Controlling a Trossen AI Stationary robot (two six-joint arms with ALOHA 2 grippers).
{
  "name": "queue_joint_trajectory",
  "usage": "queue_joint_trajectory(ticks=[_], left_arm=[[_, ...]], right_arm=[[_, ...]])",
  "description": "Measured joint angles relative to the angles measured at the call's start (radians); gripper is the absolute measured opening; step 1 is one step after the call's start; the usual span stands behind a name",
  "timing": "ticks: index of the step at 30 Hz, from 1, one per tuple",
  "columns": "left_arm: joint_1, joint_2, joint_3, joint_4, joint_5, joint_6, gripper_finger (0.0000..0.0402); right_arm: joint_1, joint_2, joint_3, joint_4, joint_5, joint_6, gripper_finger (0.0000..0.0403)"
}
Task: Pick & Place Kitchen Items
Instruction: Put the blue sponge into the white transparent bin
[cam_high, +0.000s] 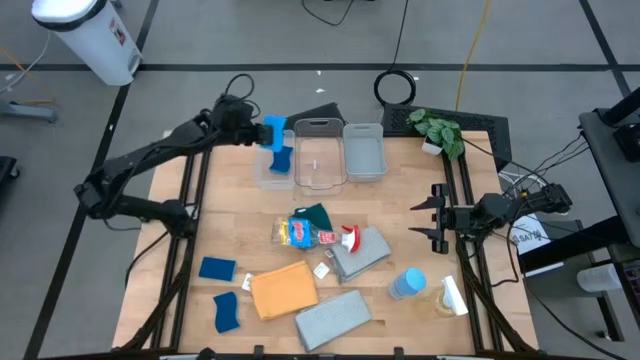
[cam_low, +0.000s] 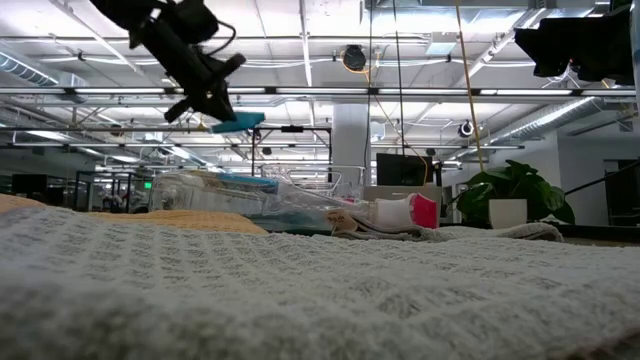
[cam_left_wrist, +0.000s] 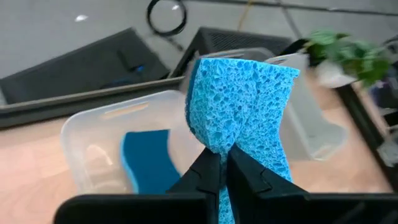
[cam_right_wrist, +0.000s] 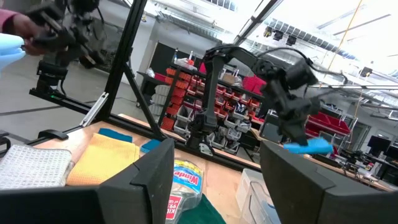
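Looking from the near edge of the counter (cam_high: 230, 215), I see a grey cloth (cam_high: 333, 318) lying closest, with an orange cloth (cam_high: 283, 291) touching its left side and two blue sponges (cam_high: 227, 311) farther left, one beside the other but apart. On the right near corner a bottle with a blue top (cam_high: 406, 284) lies just beside a bottle with a white top (cam_high: 452, 295).

Toward the middle, a second grey cloth (cam_high: 362, 253) lies with a red-topped bottle (cam_high: 322, 236) touching it; a dark-green cloth (cam_high: 314, 216) is under the far end of that bottle.

My right claw (cam_high: 428, 218) waits over the right edge of the counter, its fingers apart and holding nothing.

At the far edge three clear bins stand in a row, side by side. The left bin (cam_high: 262, 171) holds one sponge (cam_left_wrist: 148, 160) already. My left claw (cam_left_wrist: 222, 177) hangs above this bin, its fingers together and clamped on a light-blue sponge (cam_left_wrist: 239, 106), which is in the air and not touching the bin. The middle bin (cam_high: 319, 153) and right bin (cam_high: 364, 151) follow, and a plant (cam_high: 437, 129) stands at the far right corner.
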Motion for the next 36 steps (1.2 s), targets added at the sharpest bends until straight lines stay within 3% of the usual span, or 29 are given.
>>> queue_joint_trajectory(ticks=[15,36], left_arm=[[0.005,0.213,0.0,-0.024,-0.017,-0.036,0.0009],[-0.035,0.41,-0.001,0.049,-0.102,-0.128,0.0017]], right_arm=[[0.0,0.0,0.0,0.0,0.0,0.0,0.0206],[0.0,0.0,0.0,0.0,0.0,0.0,0.0208]])
